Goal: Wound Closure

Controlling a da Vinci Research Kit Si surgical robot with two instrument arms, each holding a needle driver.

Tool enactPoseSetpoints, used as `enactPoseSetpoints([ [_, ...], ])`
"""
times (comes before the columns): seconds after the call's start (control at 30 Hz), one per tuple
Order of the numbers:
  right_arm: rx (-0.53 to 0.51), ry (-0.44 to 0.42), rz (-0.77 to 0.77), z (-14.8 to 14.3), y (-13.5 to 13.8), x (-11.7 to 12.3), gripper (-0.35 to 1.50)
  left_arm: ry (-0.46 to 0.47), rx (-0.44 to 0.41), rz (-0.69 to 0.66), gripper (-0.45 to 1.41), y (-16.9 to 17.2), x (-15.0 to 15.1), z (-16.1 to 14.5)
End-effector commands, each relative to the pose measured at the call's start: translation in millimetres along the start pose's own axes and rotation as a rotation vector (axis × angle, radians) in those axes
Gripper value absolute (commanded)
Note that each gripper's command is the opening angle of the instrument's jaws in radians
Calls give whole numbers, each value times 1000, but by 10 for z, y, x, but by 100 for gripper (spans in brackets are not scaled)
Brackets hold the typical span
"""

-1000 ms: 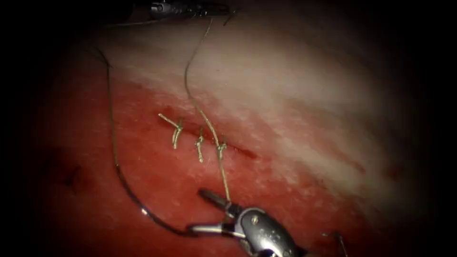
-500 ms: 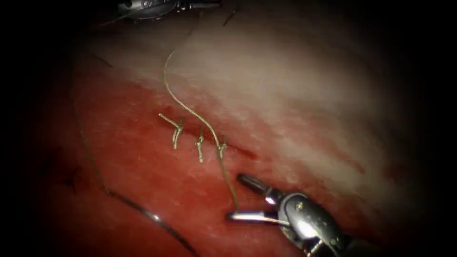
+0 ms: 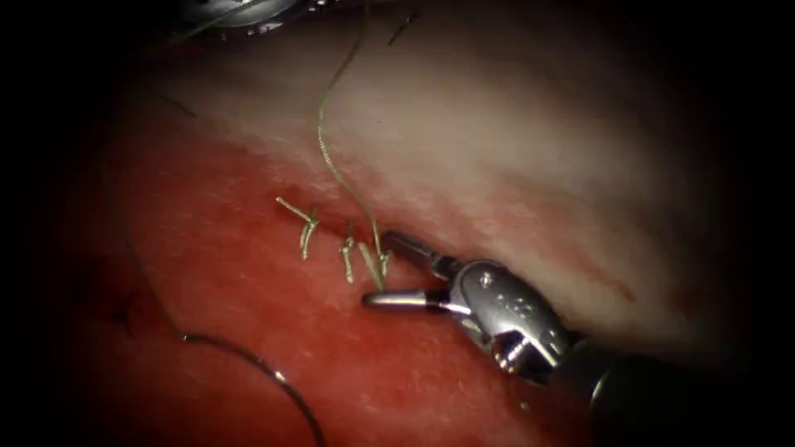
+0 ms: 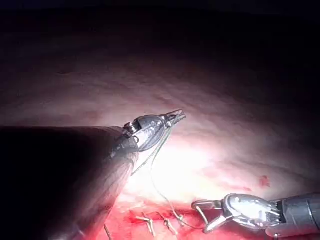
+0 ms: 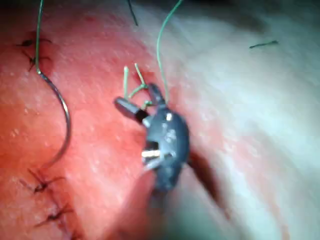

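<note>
The cut [image 3: 331,222] runs across the red tissue [image 3: 248,290] with three tied pale stitches [image 3: 348,252]. My right tool [image 3: 379,270] has its jaws open, straddling the thread [image 3: 321,132] just beside the rightmost knot [image 3: 384,261], and holds nothing. That thread rises to my left tool [image 4: 177,117], which is shut on it high above the tissue. The curved needle [image 3: 248,358] lies loose on the tissue left of the cut, held by neither tool, with dark thread trailing from it. The right wrist view has the needle [image 5: 64,112] flat beside the open right tool [image 5: 135,96].
Older dark stitches [image 5: 42,185] mark the tissue near the needle. A short cut piece of thread [image 5: 262,45] lies on the pale tissue [image 3: 513,141] behind the cut. Red fluid covers the tissue's left part.
My right tool has travelled up from the lower edge to the rightmost knot, jaws still open. The needle and its thread have slid left. The left tool has shifted left with the thread.
</note>
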Motion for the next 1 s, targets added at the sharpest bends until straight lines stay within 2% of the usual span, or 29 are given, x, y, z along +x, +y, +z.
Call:
enactPoseSetpoints([
  [0.03, -8, 3, -1, 14, 11, -1, 133, 3, -2, 2, -45, -1, -2, 6],
  [0.3, -28, -26, -2, 26, 46, 3, 136, 31, -14, 2, -45, 12, 13, 1],
  [0.43, -17, -32, -4, 16, 48, 8, 140, 33, -15, 0, -45, 10, 16, 1],
  [0.53, 22, -48, 2, -23, 46, 35, 140, 36, -16, -3, -45, 7, 16, 1],
  [0.6, 50, -22, 1, -62, 50, 80, 140, 36, -16, -2, -45, 6, 14, 2],
  [0.63, 55, -12, 5, -70, 51, 90, 140, 36, -16, -1, -45, 6, 14, 2],
  [0.67, 55, -12, 5, -70, 51, 90, 140, 36, -16, -1, -45, 6, 14, 2],
  [0.7, 61, 10, -7, -84, 54, 109, 138, 37, -16, 0, -45, 6, 12, 2],
  [0.77, 61, 27, -27, -92, 59, 125, 135, 40, -18, 1, -45, 7, 11, 2],
  [0.9, 54, 15, -42, -72, 59, 109, 135, 40, -19, 3, -45, 10, 12, 2],
  [1.0, 58, -21, -75, -35, 55, 72, 136, 40, -18, 5, -45, 13, 11, 4],
])
